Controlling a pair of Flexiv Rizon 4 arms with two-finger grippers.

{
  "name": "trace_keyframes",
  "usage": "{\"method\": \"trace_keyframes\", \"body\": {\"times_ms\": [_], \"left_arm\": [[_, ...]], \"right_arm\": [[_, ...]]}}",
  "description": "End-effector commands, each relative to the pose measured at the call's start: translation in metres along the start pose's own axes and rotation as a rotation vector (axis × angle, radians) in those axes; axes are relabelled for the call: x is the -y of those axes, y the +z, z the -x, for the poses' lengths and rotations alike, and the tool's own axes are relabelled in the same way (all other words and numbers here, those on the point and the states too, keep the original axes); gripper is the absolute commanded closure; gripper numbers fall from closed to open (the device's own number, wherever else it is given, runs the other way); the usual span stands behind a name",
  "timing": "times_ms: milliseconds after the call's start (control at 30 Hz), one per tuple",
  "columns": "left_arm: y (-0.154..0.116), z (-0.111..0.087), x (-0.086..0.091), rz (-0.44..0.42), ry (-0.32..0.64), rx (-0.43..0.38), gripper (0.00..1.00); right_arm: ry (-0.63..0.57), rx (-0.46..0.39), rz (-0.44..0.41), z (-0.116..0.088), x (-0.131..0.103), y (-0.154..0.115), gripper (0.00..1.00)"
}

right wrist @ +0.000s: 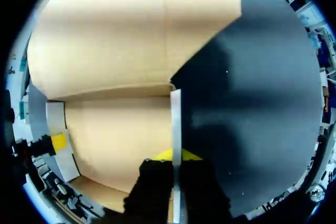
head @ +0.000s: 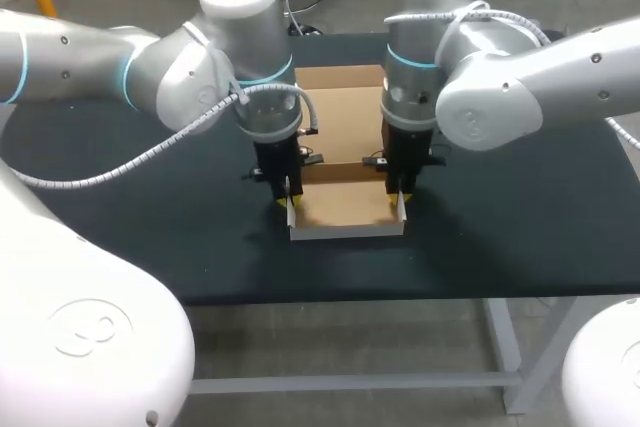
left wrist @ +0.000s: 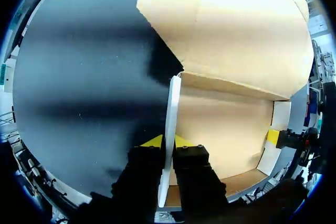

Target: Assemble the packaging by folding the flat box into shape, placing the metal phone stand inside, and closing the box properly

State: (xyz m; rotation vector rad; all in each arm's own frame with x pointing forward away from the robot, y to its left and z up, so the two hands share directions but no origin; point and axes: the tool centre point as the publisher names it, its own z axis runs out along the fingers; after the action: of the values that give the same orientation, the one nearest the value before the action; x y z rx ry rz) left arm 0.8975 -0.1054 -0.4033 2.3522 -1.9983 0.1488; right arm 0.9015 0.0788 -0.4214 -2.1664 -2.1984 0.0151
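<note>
The cardboard box lies in the middle of the black table, brown inside and white outside. Its front and side walls stand up, and its lid flap lies flat behind. My left gripper points straight down at the left side wall, with one finger on each face of it. In the left wrist view my left gripper pinches that thin white wall. My right gripper stands the same way on the right side wall, and in its own wrist view my right gripper is shut on it. No phone stand shows.
The black table stretches bare to either side of the box. Its front edge runs a short way in front of the box.
</note>
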Motion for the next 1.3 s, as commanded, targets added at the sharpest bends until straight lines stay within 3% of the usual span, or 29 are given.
{"method": "trace_keyframes", "body": {"times_ms": [33,433,567,600,633,833,1300], "left_arm": [[0.007,-0.005,-0.002,-0.005,-0.003,0.080,1.00],[0.005,-0.005,-0.005,-0.022,0.006,0.075,1.00],[0.004,-0.005,-0.006,-0.026,0.008,0.072,1.00],[0.004,-0.005,-0.006,-0.027,0.009,0.072,1.00],[0.004,-0.005,-0.006,-0.028,0.011,0.070,1.00],[0.000,-0.005,-0.006,-0.038,0.020,0.065,1.00],[-0.002,0.000,-0.008,-0.051,0.064,0.074,1.00]], "right_arm": [[0.000,0.002,-0.004,-0.001,0.000,0.000,1.00],[-0.035,-0.016,0.026,-0.002,0.004,-0.006,0.98],[-0.068,-0.037,0.049,-0.003,0.007,-0.011,0.45],[-0.076,-0.043,0.054,-0.003,0.008,-0.012,0.11],[-0.082,-0.051,0.057,-0.003,0.008,-0.013,0.00],[-0.129,-0.108,0.084,0.001,0.012,-0.021,0.00],[-0.422,-0.277,0.194,0.016,0.028,-0.049,0.00]]}}
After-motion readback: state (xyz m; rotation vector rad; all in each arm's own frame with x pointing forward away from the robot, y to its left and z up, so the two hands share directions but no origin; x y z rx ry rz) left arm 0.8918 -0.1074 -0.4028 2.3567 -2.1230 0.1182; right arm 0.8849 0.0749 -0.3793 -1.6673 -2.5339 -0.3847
